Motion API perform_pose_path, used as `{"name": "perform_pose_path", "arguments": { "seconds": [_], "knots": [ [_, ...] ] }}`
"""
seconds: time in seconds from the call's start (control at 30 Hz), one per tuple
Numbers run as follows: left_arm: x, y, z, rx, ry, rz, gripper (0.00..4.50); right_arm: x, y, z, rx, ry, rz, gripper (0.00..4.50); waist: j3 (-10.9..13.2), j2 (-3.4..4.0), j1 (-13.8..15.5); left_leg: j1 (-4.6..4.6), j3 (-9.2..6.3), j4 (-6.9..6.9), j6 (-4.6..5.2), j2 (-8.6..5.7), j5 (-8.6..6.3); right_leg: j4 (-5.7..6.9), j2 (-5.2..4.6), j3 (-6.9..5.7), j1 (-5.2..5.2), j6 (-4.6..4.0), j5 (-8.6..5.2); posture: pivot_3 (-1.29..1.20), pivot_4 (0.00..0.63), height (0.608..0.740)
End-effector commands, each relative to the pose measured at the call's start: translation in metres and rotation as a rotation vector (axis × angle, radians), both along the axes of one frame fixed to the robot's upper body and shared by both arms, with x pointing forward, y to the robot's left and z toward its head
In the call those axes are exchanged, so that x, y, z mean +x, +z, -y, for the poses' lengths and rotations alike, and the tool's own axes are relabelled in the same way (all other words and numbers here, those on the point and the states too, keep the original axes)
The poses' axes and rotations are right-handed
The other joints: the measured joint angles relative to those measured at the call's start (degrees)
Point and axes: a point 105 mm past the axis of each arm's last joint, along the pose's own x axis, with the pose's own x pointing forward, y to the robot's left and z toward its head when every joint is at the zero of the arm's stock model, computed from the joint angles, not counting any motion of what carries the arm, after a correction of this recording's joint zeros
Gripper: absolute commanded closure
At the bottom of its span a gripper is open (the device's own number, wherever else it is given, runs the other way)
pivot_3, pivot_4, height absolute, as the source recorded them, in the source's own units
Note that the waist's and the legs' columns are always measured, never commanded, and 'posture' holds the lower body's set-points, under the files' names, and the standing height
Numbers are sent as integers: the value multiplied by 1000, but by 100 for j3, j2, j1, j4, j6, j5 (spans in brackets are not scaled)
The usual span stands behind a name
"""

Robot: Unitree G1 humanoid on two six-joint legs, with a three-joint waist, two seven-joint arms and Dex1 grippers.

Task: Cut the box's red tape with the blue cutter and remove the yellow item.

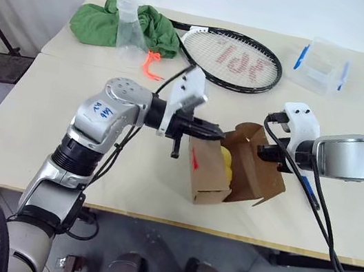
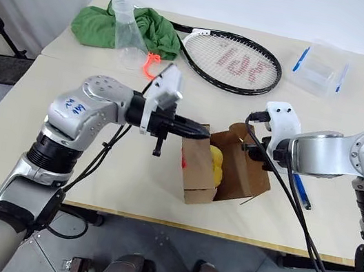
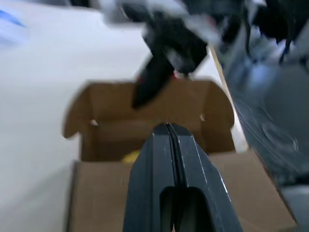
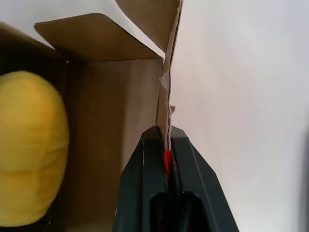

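Observation:
The brown cardboard box [image 1: 258,180] lies open at the table's front middle, its opening tipped toward me. The yellow item [image 1: 226,163] sits inside it. A strip of red tape [image 1: 194,157] shows on the box's left flap. My left gripper [image 1: 218,135] is shut and empty, pointing right just above that flap. My right gripper [image 1: 263,152] is shut on the box's right flap. In the right wrist view the flap's edge and a bit of red tape [image 4: 167,162] are pinched between its fingers. The blue cutter [image 1: 309,189] lies on the table under my right arm.
At the back of the table lie a tennis racket [image 1: 233,59], a green cloth [image 1: 96,20] with a clear plastic flask [image 1: 131,30] on it, and an orange cord [image 1: 150,64]. A clear container with blue clips [image 1: 320,61] stands back right. The table's front edge runs just below the box.

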Motion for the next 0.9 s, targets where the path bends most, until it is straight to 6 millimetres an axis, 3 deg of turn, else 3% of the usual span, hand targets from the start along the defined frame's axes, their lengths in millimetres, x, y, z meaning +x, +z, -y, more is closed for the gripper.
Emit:
{"name": "perform_pose_path", "arguments": {
  "seconds": [0.03, 0.37, 0.9],
  "knots": [
    [-5, -6, -2, 54, -53, 52, 4500, 1, 10, -2, 6, 5, 41, 4450, 0, 0, 3, -6, 3, 1, 0, 1, 0, 5, 0, 3, -11, 0, 0, 0, 150, 740],
    [-2, -45, -24, 257, -59, 81, 4500, -3, 12, -3, 9, 15, 45, 4450, 0, -1, 43, -42, 0, 19, 2, -4, 1, 17, -6, 3, -39, -1, 0, 0, 150, 740],
    [9, -77, -56, 487, 25, 206, 4500, -5, 20, -3, -25, 48, 52, 4450, -7, 0, 59, -22, -3, 37, 13, -3, 7, 29, -11, 6, -16, -3, 6, 0, 150, 740]
  ]
}}
